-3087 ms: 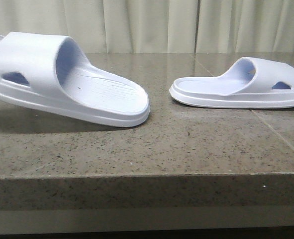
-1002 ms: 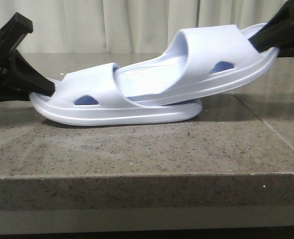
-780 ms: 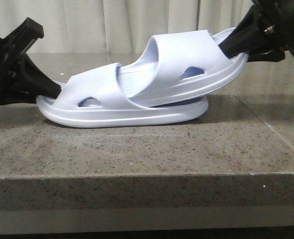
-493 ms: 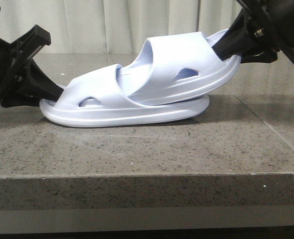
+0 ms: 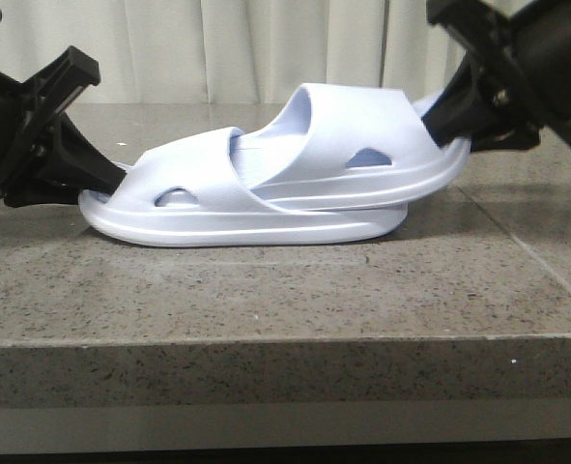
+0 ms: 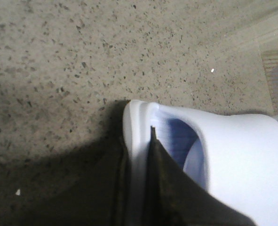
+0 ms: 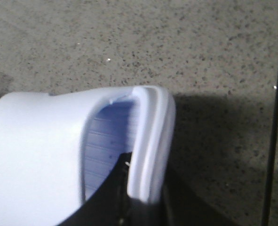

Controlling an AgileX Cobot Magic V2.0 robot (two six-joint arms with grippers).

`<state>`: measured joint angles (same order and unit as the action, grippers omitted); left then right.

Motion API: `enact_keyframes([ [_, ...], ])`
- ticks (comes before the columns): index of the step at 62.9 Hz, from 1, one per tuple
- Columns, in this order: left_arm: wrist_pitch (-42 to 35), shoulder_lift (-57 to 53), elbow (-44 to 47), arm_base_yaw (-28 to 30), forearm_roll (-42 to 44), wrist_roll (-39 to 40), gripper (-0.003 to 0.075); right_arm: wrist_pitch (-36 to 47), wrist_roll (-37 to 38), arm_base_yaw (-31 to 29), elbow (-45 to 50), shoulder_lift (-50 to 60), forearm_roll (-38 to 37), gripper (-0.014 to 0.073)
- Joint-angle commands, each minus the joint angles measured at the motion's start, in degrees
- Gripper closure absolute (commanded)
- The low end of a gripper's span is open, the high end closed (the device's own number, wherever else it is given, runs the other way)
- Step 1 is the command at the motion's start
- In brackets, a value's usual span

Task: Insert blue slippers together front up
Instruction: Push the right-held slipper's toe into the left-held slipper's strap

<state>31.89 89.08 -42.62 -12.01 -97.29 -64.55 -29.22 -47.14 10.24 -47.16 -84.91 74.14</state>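
The blue slippers are nested on the stone table (image 5: 266, 300). The lower slipper (image 5: 266, 227) lies flat with its strap to the left. The upper slipper (image 5: 348, 130) is pushed under that strap and slopes up to the right. My left gripper (image 5: 106, 184) is shut on the lower slipper's left end rim. My right gripper (image 5: 449, 121) is shut on the upper slipper's raised right end. In the left wrist view, my left gripper (image 6: 138, 136) pinches the slipper (image 6: 242, 160) by its rim. In the right wrist view, my right gripper (image 7: 146, 181) clamps the other slipper (image 7: 35, 155) the same way.
The table's front edge (image 5: 285, 338) runs across the front view, well in front of the slippers. A seam in the stone (image 5: 536, 261) runs diagonally at the right. Pale curtains (image 5: 266, 48) hang behind the table.
The upper slipper has slid left and down, deeper under the lower slipper's strap, and lies flatter. My right gripper came lower with it. The left gripper has barely shifted.
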Motion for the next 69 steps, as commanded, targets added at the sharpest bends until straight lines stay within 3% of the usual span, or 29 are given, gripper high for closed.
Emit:
enact_keyframes([
  [1,8.4,-0.8,-1.6,-1.8,-2.3,0.2,0.0741,-8.7,-0.6,1.4,-1.1,-1.3,2.2,0.0651],
  [16,8.9,-0.8,-1.6,-1.8,-2.3,0.2,0.0741,-7.8,-0.6,1.4,-1.1,-1.8,2.7,0.0606],
  [23,8.9,-0.8,-1.6,-1.8,-2.3,0.2,0.0741,-7.7,-1.2,1.2,-1.1,-1.8,2.5,0.0476],
  [34,9.4,-0.9,-1.6,-1.7,-2.2,0.2,0.0741,-8.4,-2.3,-1.2,-1.1,-1.4,1.4,0.02],
  [43,9.4,-0.9,-1.6,-1.6,-1.4,0.2,0.0741,-11.0,-2.3,-5.8,-1.1,0.9,-2.5,0.006],
  [48,9.5,-0.9,-1.6,-1.6,-1.4,0.2,0.0741,-12.7,-2.3,-10.1,-1.1,3.4,-4.3,0.0027],
  [69,9.5,-0.9,-1.6,-1.6,-1.4,0.2,0.0741,-17.4,-2.3,-25.1,-1.2,11.7,-8.4,0.0027],
])
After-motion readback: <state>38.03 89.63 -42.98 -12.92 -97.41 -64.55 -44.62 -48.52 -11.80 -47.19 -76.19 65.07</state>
